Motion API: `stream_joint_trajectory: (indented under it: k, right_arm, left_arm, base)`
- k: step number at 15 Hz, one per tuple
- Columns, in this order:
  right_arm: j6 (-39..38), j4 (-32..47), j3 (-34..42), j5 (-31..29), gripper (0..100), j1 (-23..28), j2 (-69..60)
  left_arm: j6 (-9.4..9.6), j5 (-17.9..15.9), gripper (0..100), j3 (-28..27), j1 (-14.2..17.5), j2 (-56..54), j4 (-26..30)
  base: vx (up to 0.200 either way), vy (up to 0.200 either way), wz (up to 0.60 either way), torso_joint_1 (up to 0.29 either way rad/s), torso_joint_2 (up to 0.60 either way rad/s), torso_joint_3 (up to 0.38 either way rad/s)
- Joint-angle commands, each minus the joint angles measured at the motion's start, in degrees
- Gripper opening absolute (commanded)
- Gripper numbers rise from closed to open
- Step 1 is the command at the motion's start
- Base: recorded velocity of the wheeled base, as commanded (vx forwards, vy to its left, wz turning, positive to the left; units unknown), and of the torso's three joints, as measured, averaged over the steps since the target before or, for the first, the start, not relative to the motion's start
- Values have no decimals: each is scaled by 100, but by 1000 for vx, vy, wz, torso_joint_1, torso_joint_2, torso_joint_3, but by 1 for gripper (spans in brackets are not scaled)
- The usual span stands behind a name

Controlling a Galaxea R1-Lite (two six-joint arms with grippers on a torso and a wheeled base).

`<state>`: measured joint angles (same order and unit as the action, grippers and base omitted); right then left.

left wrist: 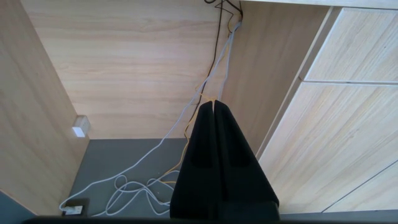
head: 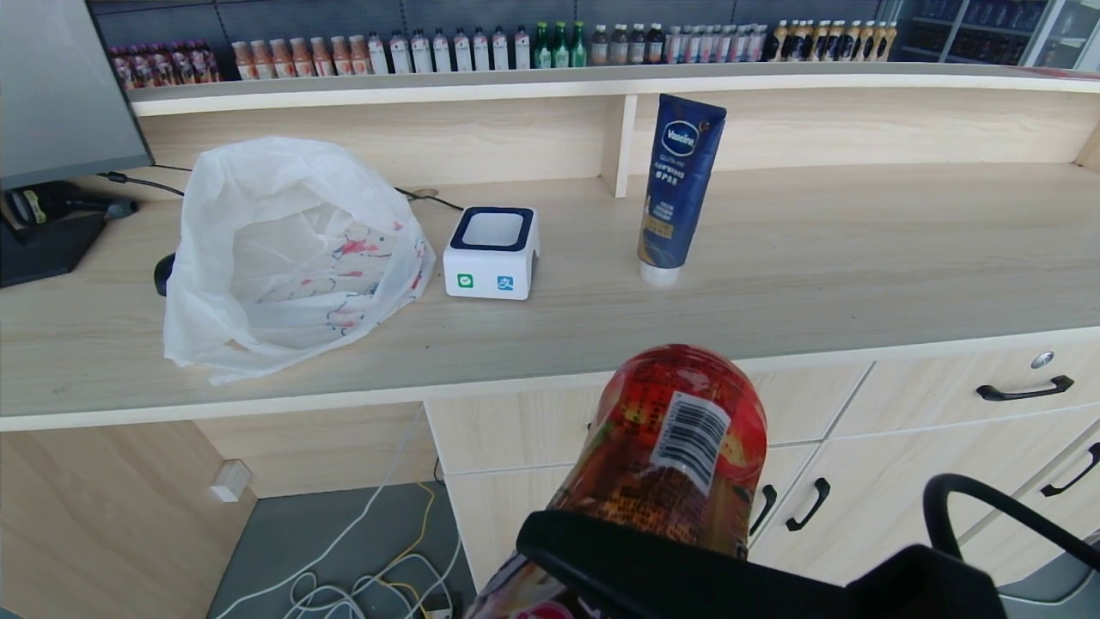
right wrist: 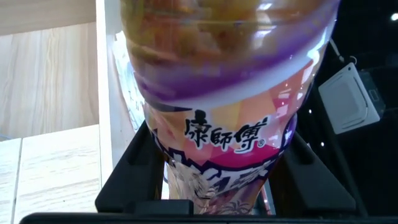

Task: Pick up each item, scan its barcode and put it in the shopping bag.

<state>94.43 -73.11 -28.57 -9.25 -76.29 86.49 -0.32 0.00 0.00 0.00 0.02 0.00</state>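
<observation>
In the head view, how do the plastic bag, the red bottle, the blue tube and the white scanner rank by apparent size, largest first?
1. plastic bag and red bottle: look about alike; the bottle is nearest the camera, so not ranked.
2. blue tube
3. white scanner

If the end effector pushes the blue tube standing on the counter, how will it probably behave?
The blue tube stands tall on its small white cap, so a sideways push would probably tip it. Its flattened upper end suggests soft plastic that may dent under a firm squeeze.
</observation>
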Motion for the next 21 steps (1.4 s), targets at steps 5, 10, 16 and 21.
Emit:
stream_joint_trajectory:
  k: [5,10,16,21]
  right_arm:
    - [-47,-19,19,2,0,9,-1]
    - [-847,-55,71,-15,0,0,-18]
    - [-2517,-371,159,-50,0,0,8]
    - [-4442,-327,238,-33,0,211,-54]
  left_arm:
    - [-3,0,0,0,0,-2,0]
    - [-3,0,0,0,0,-2,0]
    - [-3,0,0,0,0,-2,0]
    - [-3,0,0,0,0,-2,0]
  base:
    - [0,0,0,0,0,0]
    - [0,0,0,0,0,0]
    - [0,0,0,0,0,0]
    - [0,0,0,0,0,0]
